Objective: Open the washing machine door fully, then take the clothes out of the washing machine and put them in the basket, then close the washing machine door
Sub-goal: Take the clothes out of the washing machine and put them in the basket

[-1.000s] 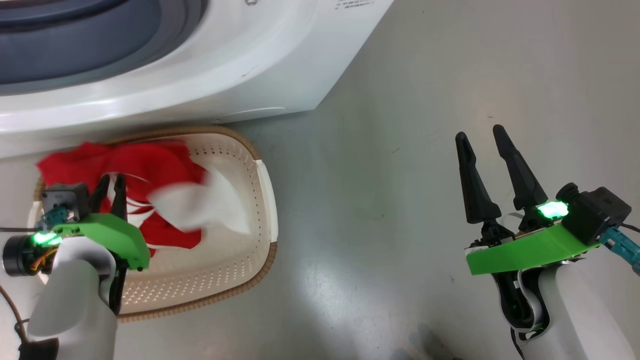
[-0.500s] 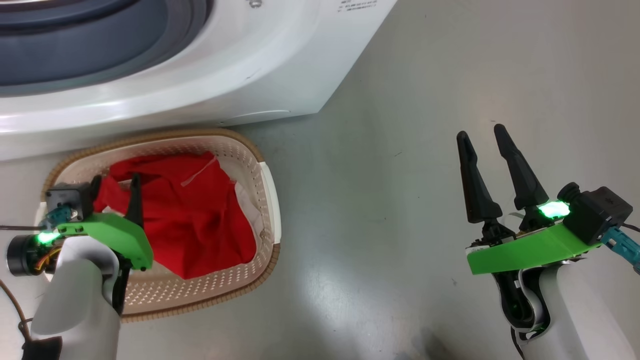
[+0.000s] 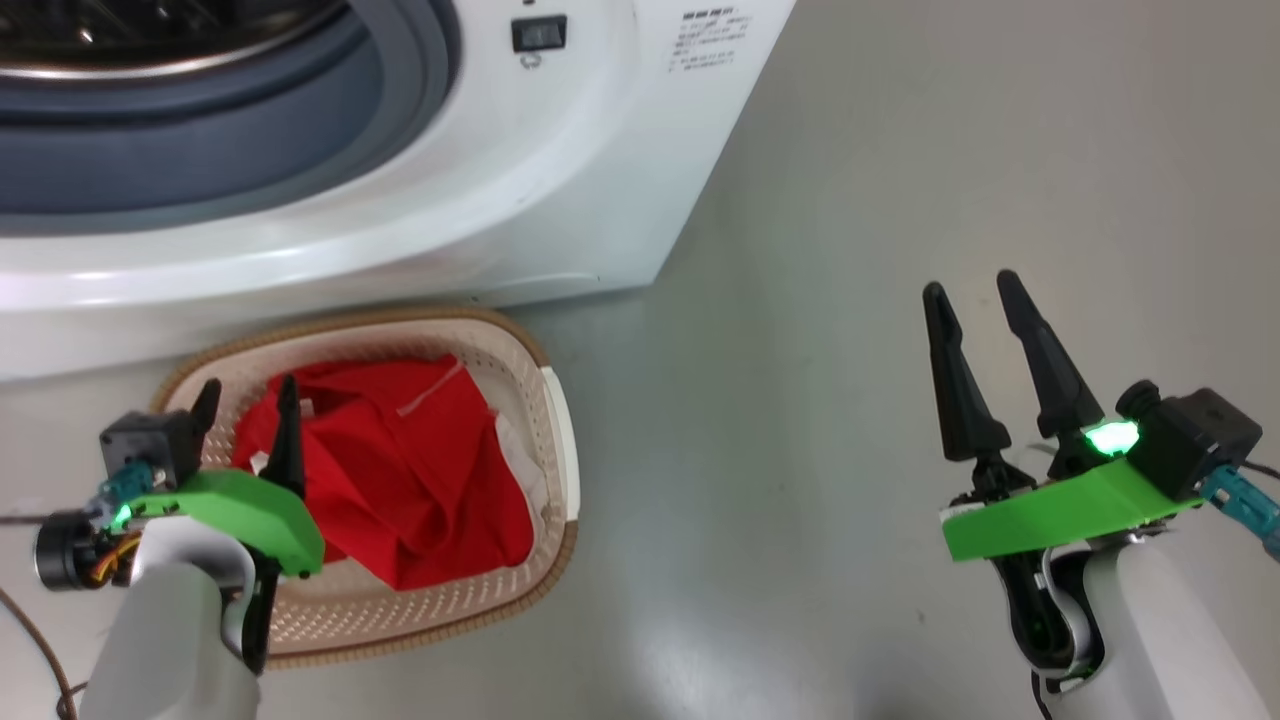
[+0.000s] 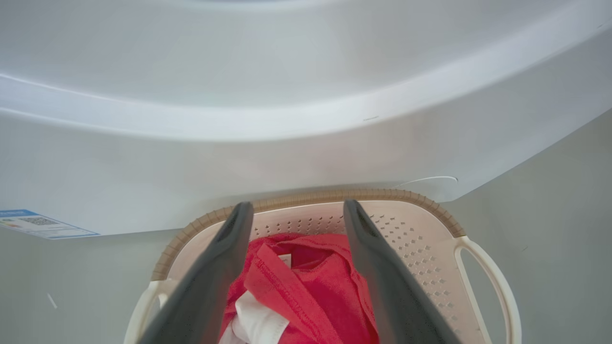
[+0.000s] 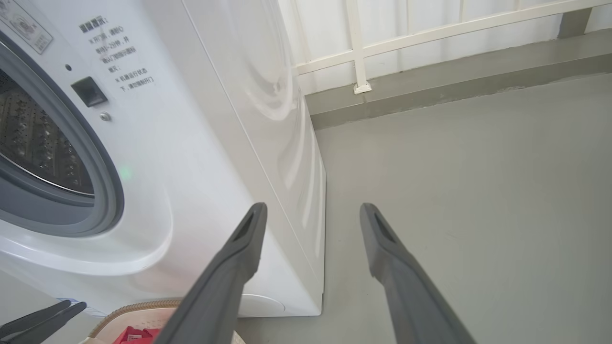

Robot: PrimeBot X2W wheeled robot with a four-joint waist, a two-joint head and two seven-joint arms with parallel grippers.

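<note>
The red clothes (image 3: 400, 480) lie heaped in the cream basket (image 3: 562, 440), which stands on the floor right against the front of the white washing machine (image 3: 560, 200). My left gripper (image 3: 249, 384) hovers open over the basket's left side, nothing between its fingers. In the left wrist view its fingers (image 4: 220, 267) frame the clothes (image 4: 306, 286) and the basket (image 4: 430, 258) below. My right gripper (image 3: 969, 284) stands open over bare floor, well right of the machine. The grey rubber ring (image 3: 250, 160) and steel drum (image 5: 33, 143) are exposed. The door is out of view.
Grey floor (image 3: 850, 200) spreads to the right of the machine. A white railing (image 5: 430, 38) on a low kerb runs behind it. The machine's front carries a black latch socket (image 3: 538, 33) and a small blue label (image 4: 38, 223). A cable trails at the lower left.
The red clothes dropped from my left gripper and settled in the basket, and that gripper opened. The head camera tilted up, so more of the machine's opening shows. The right arm rose slightly.
</note>
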